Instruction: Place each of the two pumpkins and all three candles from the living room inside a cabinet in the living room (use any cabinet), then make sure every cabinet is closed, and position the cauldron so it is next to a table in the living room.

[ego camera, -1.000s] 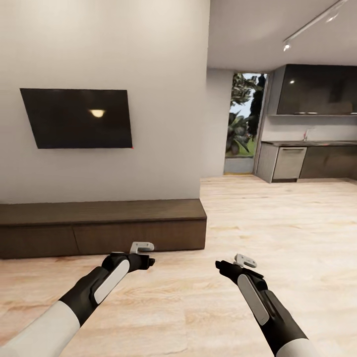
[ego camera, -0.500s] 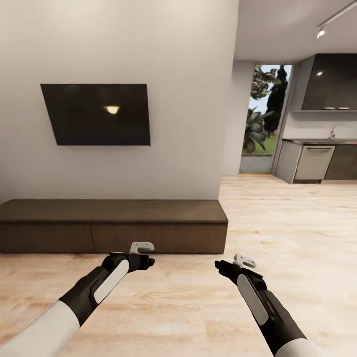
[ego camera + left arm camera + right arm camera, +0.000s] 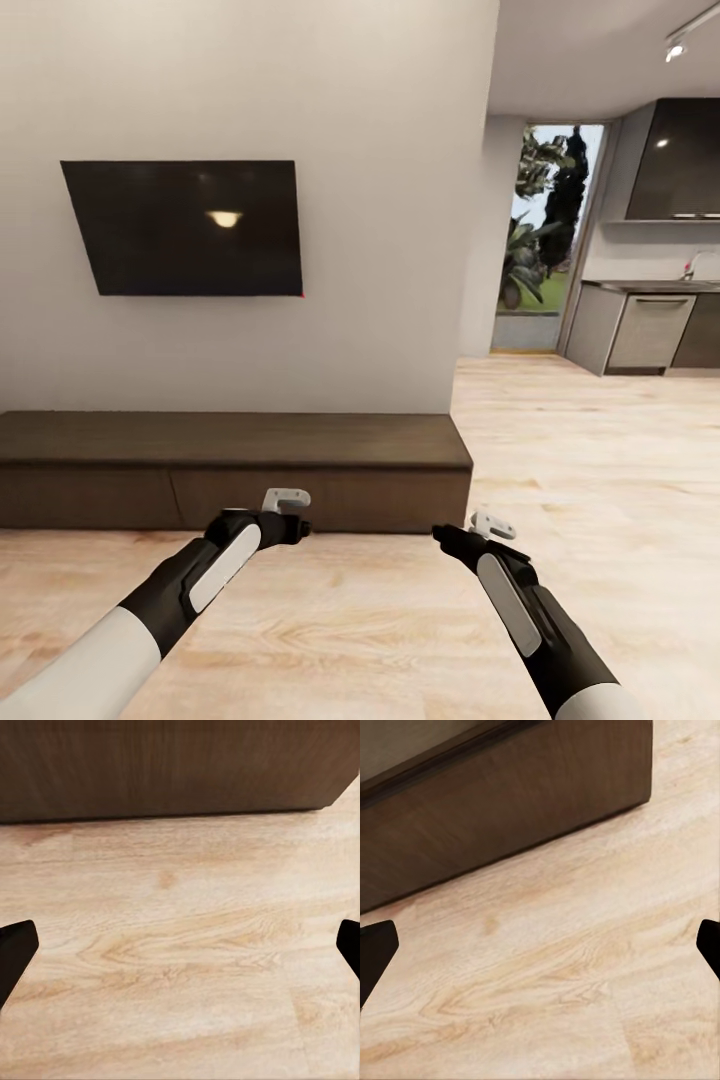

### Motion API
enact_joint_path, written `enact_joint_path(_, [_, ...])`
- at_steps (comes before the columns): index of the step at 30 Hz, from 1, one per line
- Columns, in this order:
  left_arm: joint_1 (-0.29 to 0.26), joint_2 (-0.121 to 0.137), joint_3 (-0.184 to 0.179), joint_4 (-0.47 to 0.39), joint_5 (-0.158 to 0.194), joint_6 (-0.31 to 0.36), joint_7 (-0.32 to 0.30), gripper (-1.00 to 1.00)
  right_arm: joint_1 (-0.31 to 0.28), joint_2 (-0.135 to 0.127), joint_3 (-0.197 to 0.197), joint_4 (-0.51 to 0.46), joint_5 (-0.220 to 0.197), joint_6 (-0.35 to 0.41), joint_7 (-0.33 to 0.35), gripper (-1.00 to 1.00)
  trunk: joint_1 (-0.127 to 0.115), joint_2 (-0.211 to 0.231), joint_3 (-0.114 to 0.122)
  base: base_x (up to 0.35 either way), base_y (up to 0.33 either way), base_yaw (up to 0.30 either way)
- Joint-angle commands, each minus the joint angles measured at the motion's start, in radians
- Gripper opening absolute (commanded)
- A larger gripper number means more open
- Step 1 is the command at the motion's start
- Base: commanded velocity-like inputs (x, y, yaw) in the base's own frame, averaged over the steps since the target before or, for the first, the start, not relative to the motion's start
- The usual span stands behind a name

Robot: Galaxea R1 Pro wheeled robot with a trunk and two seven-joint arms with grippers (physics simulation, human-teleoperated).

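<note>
Facing the cabinet (image 3: 235,465), low across the frame's left and centre with fronts shut, you are carrying nothing: left gripper (image 3: 300,512) and right gripper (image 3: 470,528) are hanging released, so everything looks undone.

White upper arms, black forearms with pale grey oval panels (one each); black fingertips (image 3: 15,949) on hands.
</note>
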Motion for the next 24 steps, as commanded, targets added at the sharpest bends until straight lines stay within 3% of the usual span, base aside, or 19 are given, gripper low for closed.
enact_joint_path(1, [-0.001, 0.001, -0.004, -0.002, 0.01, 0.001, 0.01, 1.0, -0.001, -0.001, 0.004, -0.002, -0.01, 0.001, -0.01, 1.0, 0.0, -0.001, -0.001, 0.33, -0.036, 0.001])
enact_joint_path(9, [0.0, 0.002, -0.004, -0.002, 0.013, 0.001, 0.009, 1.0, -0.001, -0.001, 0.003, -0.002, -0.01, 0.0, -0.009, 1.0, 0.0, -0.001, -0.001, 0.22, -0.093, 0.0])
enact_joint_path(21, [0.001, 0.003, -0.004, -0.002, 0.016, -0.051, 0.008, 1.0, -0.001, -0.001, 0.002, -0.002, -0.01, -0.001, -0.009, 1.0, 0.0, -0.001, -0.001, 0.023, -0.015, 0.0])
enact_joint_path(24, [0.002, 0.003, -0.004, -0.002, 0.016, -0.064, 0.008, 1.0, -0.001, -0.001, 0.002, -0.002, -0.01, -0.001, -0.009, 1.0, 0.012, -0.022, -0.011, 0.002, -0.001, 0.0])
